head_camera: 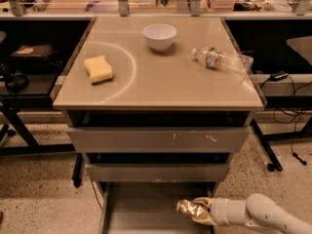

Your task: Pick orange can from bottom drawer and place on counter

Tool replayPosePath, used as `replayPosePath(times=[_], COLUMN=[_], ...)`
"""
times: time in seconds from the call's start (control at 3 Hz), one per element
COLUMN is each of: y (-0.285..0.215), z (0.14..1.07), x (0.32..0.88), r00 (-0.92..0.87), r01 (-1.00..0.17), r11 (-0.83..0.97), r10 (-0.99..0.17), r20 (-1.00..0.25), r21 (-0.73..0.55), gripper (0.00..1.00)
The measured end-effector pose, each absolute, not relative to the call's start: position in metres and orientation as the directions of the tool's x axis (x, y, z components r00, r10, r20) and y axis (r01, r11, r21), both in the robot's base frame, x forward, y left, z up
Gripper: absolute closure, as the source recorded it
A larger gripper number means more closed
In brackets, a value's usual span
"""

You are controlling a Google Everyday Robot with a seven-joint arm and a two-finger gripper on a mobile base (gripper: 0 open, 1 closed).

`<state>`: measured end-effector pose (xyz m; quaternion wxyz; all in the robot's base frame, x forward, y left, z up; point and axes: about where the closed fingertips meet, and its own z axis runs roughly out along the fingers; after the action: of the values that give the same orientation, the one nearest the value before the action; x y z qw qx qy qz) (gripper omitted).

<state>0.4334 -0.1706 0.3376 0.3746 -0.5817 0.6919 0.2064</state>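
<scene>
The orange can (189, 209), golden and dented, is held in my gripper (202, 211) over the right side of the open bottom drawer (141, 213). My white arm (261, 216) comes in from the lower right. The gripper is shut on the can, which hangs a little above the drawer's grey floor. The beige counter (161, 77) with its white arc mark lies above, at the top of the drawer unit.
On the counter are a yellow sponge (98, 68) at the left, a white bowl (159, 36) at the back, and a clear water bottle (222, 59) lying at the right. Two shallower grey drawers (158, 139) stand partly open above the bottom one.
</scene>
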Motion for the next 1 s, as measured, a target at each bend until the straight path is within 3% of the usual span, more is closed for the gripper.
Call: replayPosePath(times=[0.33,1.0], y=[-0.17,-0.158], z=[0.345,0.461], x=[0.418,0.386], r00=[-0.024,0.16], r01=[-0.957,-0.912], r11=[0.233,0.166], r10=[-0.661,-0.699], r20=[-0.75,-0.697], r21=[-0.175,-0.376], gripper=[1.0,1.0])
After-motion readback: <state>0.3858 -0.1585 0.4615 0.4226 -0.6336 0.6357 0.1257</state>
